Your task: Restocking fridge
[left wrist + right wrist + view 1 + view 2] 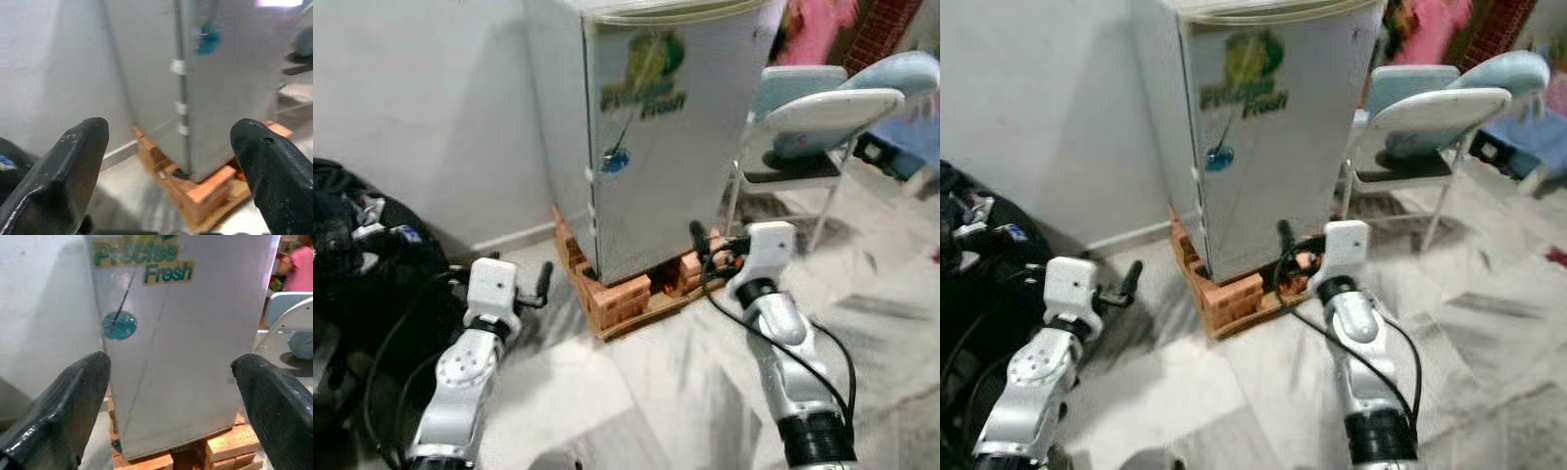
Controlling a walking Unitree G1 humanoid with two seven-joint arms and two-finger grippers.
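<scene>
**Before a shut fridge, both claws raised and spread**

Against a pale wall point(421, 108), on a marbled floor point(636, 392): a small silver fridge point(656, 137), door closed, raised on a low base of red bricks point(617, 299) over a wooden pallet point(651, 311). On the door, a green "Precise Fresh" label point(144, 259) and, lower down, a round blue sticker point(119, 325). Along the door's left edge, small white tabs point(178, 66). Beside the fridge, to the right, a white folding chair point(822, 117) with a dark seat; behind it, blurred, a person in pink point(813, 29). At far left, a dark heap of bags and gear point(362, 264), contents too blurred to tell.

Nearest the camera, two silver arms held forward and low. Left claw point(544, 282) short of the brick base's left corner, touching nothing, fingers point(73, 161) set wide apart with the fridge's edge and the bricks seen between them. Right claw point(698, 238) just before the lower right of the fridge front, near the bricks, likewise spread wide with its black fingers point(73, 401) framing the door, gripping nothing.
</scene>
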